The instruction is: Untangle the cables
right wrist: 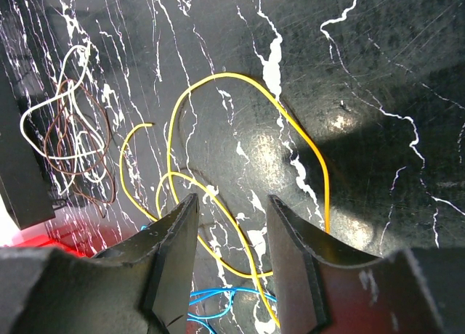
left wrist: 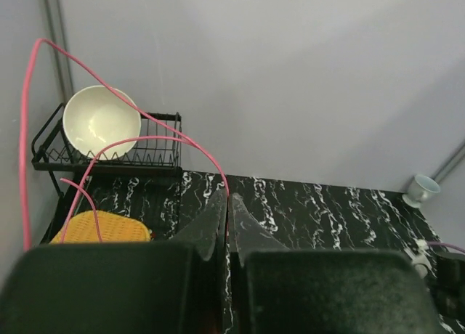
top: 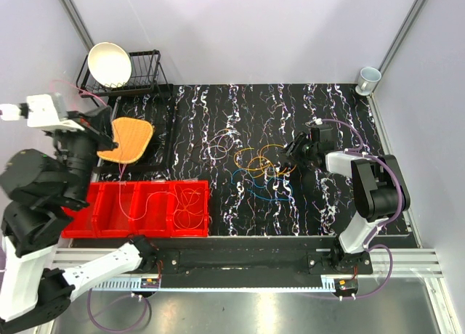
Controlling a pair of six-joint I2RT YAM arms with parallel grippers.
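My left gripper (top: 109, 141) is raised over the table's left side and is shut on a thin pink cable (left wrist: 145, 114), which runs up from between the fingertips (left wrist: 215, 207) and loops off to the left. The cable also shows faintly in the top view (top: 81, 93). A tangle of yellow and blue cables (top: 260, 167) lies mid-mat, with a whitish and purple loop (top: 221, 144) to its left. My right gripper (top: 292, 154) is open just above the tangle's right side, its jaws straddling a yellow cable (right wrist: 218, 76). More yellow cable (right wrist: 320, 167) and a blue cable (right wrist: 218, 296) lie close by.
A red bin (top: 76, 221) at the front left holds whitish-pink cable loops (top: 190, 203). A black dish rack (top: 149, 65) with a white bowl (top: 109, 64) stands at the back left. An orange woven pad (top: 127, 139) lies below the rack. A cup (top: 369, 78) stands at the back right.
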